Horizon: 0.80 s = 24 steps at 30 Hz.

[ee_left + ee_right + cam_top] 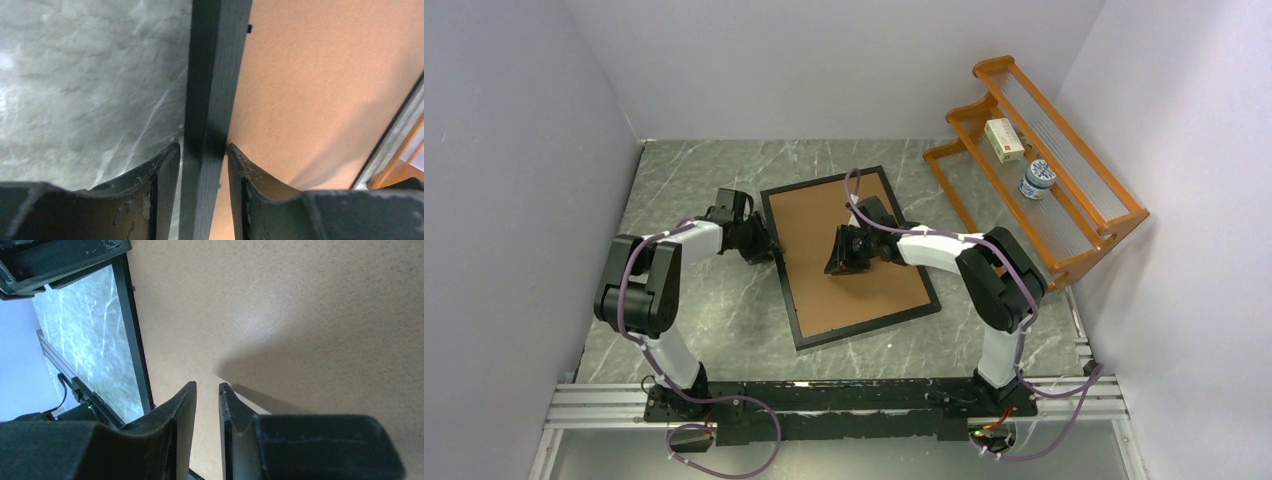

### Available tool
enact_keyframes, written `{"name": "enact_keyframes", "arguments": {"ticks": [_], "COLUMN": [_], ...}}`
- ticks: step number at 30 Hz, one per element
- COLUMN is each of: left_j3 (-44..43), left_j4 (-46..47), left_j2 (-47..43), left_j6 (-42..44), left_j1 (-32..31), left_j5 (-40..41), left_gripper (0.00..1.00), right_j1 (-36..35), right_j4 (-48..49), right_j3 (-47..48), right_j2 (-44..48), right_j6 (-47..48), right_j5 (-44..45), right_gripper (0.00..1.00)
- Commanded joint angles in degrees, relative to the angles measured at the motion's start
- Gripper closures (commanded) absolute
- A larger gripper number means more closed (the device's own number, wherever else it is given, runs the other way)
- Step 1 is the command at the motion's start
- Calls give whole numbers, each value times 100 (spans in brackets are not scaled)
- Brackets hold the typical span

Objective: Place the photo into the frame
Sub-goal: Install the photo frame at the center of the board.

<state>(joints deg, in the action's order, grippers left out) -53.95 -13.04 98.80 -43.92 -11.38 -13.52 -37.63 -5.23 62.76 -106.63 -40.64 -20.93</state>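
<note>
No legible text in any view.
- White box (pixel 1004 139) on the orange rack (pixel 1124 213): coloured print on its upper face, too small to read.
- Blue-and-white jar (pixel 1037 179), one shelf lower on the same rack: patterned label, no characters resolvable.
- Both wrist views: no lettering, numbers or signs that can be read.

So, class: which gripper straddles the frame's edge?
The left gripper: its fingers sit either side of a black rail of the frame. The right gripper is over the brown backing, well inside the edges.
</note>
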Motion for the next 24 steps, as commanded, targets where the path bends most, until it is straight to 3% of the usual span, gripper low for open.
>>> {"name": "enact_keyframes", "arguments": {"ticks": [1,7,13,24], "left_j3": [240,822,1537,2818], "left_j4": [261,659,1201,2382], "left_j2": [285,-117,-372,-837], "left_j6": [113,86,-30,-811], "left_j1": [-5,-14,-179,-207], "left_j5": [-69,-435,-1013,-1253], "left_gripper": [60,75,78,81], "right_j1": [8,-100,-271,-447], "right_j4": [-20,-60,554,2207], "right_j3": [-4,283,573,1334], "right_j2": [330,214,-29,-1156], "right_j6": [162,261,-127,-769], "right_j5": [-3,-47,-226,-335], "right_gripper": [73,73,73,77]}}
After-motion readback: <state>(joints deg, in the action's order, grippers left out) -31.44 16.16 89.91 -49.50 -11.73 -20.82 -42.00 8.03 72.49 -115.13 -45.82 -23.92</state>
